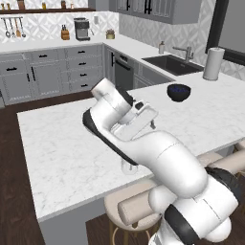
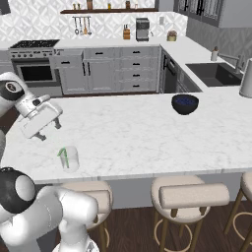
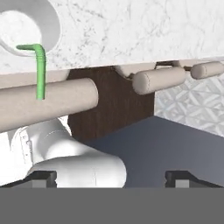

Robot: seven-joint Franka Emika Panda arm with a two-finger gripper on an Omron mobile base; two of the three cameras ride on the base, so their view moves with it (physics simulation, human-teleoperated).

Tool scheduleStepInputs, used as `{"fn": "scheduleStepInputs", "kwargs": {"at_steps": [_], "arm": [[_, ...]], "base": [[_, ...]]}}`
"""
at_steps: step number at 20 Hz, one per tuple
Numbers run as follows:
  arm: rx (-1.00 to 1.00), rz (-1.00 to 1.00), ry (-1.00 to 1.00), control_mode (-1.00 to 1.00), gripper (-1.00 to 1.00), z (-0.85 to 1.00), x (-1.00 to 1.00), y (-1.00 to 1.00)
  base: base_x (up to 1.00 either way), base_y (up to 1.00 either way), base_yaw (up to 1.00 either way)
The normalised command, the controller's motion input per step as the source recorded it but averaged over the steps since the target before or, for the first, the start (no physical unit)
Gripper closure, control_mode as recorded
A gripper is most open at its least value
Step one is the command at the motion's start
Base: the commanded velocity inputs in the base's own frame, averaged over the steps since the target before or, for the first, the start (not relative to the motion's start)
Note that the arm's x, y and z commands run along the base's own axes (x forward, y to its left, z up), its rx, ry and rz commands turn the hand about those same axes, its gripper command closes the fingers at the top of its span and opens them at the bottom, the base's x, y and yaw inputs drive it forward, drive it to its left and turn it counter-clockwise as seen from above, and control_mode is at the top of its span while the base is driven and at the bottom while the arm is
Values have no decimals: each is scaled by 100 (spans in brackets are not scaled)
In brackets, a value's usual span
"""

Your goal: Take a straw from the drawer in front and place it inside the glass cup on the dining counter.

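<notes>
Starting with the left base view, the white arm fills the lower right of the frame, and the gripper sits near the centre over the dining counter. Part of the glass cup peeks out just below the arm, close to the counter's near edge. A dark round bowl stands in the upper right, with a white paper-towel roll beyond it.

Moving to the right base view, the gripper hangs at the left edge of the frame, above the counter and empty. Just below and right of it stands the glass cup, with the green straw mostly outside, its bent top at the rim. Beige stools line the bottom of the frame.

Seen from the hand view, the fingertips stand far apart at the bottom, holding nothing. The cup is in the upper left, the straw hooking over its rim.
</notes>
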Motion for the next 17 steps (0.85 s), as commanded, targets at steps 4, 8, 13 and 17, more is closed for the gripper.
{"fn": "scheduleStepInputs", "kwargs": {"at_steps": [4,8,13,17], "arm": [[33,-3,0,-100,-100,63,-67,-78],[29,-3,0,-100,-100,23,-42,-79],[25,-4,0,-100,-100,2,-33,-80],[22,-4,1,-100,-100,0,-28,-75]], "base": [[0,0,0],[0,0,0],[0,0,0],[0,0,0]]}}
